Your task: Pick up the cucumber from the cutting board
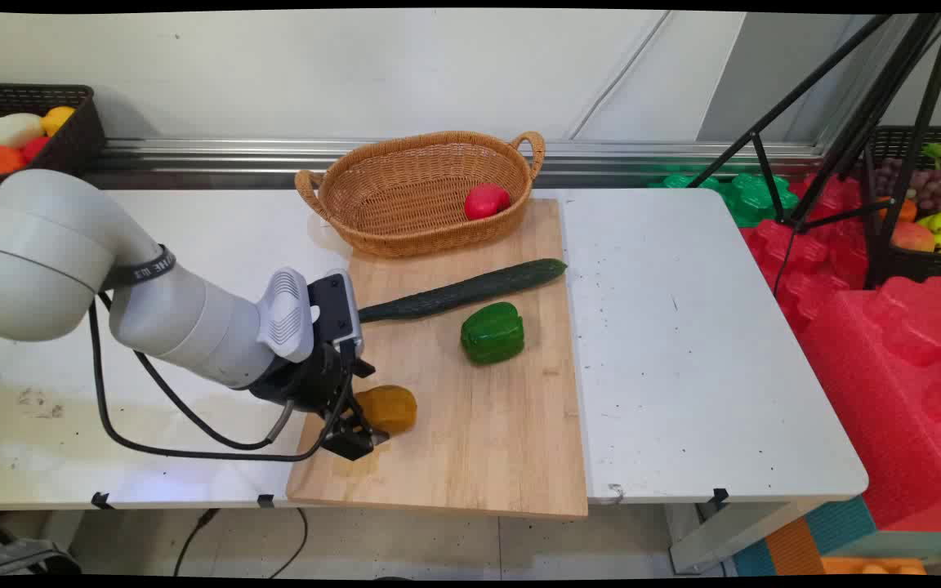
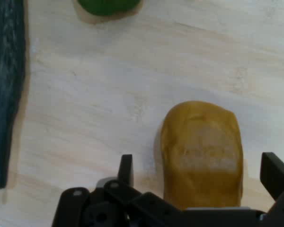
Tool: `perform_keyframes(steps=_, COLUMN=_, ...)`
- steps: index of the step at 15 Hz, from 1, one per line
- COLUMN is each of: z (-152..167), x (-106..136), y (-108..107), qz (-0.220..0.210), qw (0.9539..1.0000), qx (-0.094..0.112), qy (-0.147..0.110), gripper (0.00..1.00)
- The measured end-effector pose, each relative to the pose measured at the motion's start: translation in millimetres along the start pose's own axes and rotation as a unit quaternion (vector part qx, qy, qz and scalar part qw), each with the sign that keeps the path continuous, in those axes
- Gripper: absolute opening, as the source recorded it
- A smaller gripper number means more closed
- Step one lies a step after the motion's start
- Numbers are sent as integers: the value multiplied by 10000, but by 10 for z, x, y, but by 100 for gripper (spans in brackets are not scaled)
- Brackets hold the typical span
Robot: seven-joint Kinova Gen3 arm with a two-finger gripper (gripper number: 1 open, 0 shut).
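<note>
Gripper: gripper (image 1: 366,431) low over cutting board (image 1: 479,441), fingers spread, not clamped.
Nearest thing: one brown-yellow lumpy potato (image 2: 201,153) lying on the board between the fingers (image 2: 126,169), gap either side.
Other items: one long dark cucumber (image 1: 462,291), one glossy green pepper (image 1: 492,332).
Basket: one woven wicker basket (image 1: 405,233), one red fruit (image 1: 486,200) inside.

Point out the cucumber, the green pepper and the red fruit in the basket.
cucumber (image 1: 464,289): main view, middle of its length.
green pepper (image 1: 492,332): main view, centre of its top side.
red fruit (image 1: 486,201): main view, its middle, inside the basket (image 1: 389,159).
</note>
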Motion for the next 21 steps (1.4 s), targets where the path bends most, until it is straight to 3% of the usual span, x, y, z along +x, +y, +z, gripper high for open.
perform_keyframes(steps=5, z=-155, x=30, y=-42, qz=261, qw=9996, qx=-5, qy=137, gripper=100)
perform_keyframes(steps=10, z=-525, x=113, y=-96, qz=474, qw=9977, qx=-58, qy=471, gripper=100)
perform_keyframes(steps=14, z=-786, x=216, y=-175, qz=408, qw=9964, qx=-33, qy=744, gripper=100)
perform_keyframes(steps=18, z=-997, x=425, y=-365, qz=149, qw=9945, qx=149, qy=1024, gripper=100)
perform_keyframes(steps=21, z=-979, x=595, y=-553, qz=-45, qw=9936, qx=368, qy=1066, gripper=100)
